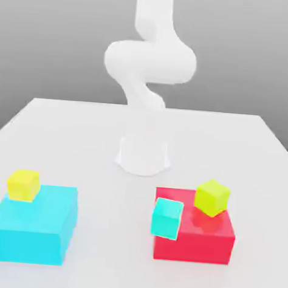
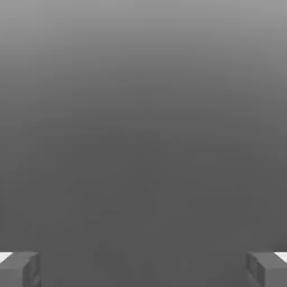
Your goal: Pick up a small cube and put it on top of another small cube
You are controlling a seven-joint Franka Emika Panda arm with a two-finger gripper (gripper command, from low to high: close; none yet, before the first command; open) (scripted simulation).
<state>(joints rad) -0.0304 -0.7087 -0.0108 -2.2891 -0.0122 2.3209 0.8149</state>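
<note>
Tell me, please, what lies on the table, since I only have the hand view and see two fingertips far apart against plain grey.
Observer: A yellow small cube sits on a large cyan block at the exterior view's left.
Operator: Thank you. Is there a second small cube nearby?
Observer: Yes, a lime small cube rests tilted on a red block at the exterior view's right.
Operator: Anything else around that red block?
Observer: A cyan small cube sits tilted against its front left corner; whether it leans on the block or floats I cannot tell.
Operator: And my gripper?
Observer: It is open, with nothing between its fingers; the white arm rises behind the blocks.
</note>
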